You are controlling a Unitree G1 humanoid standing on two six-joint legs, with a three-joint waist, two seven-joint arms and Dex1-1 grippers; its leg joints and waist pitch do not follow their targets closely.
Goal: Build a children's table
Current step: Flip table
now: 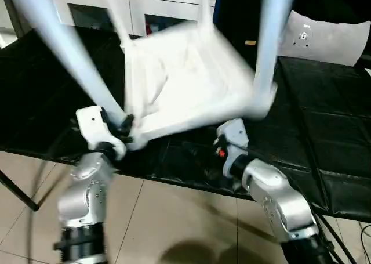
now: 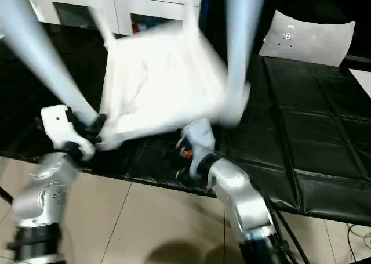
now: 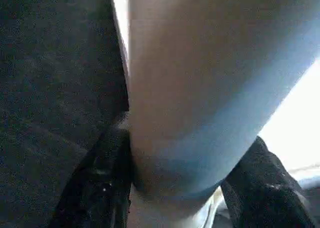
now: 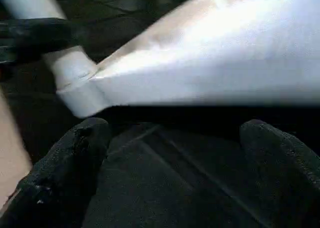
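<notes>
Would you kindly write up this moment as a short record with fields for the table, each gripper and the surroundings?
table: children's table upside down, held above the black work surface, legs pointing up, blurred
left gripper: left gripper closed around a leg near its corner socket
right gripper: right gripper open, just below the tabletop's near edge, holding nothing
behind: white cabinets; grey-white panel at the back right

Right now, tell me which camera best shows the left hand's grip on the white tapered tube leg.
Left wrist view: both black fingers flank the white tapered tube leg up close. The eye views show the left hand at that leg's base, blurred.
</notes>
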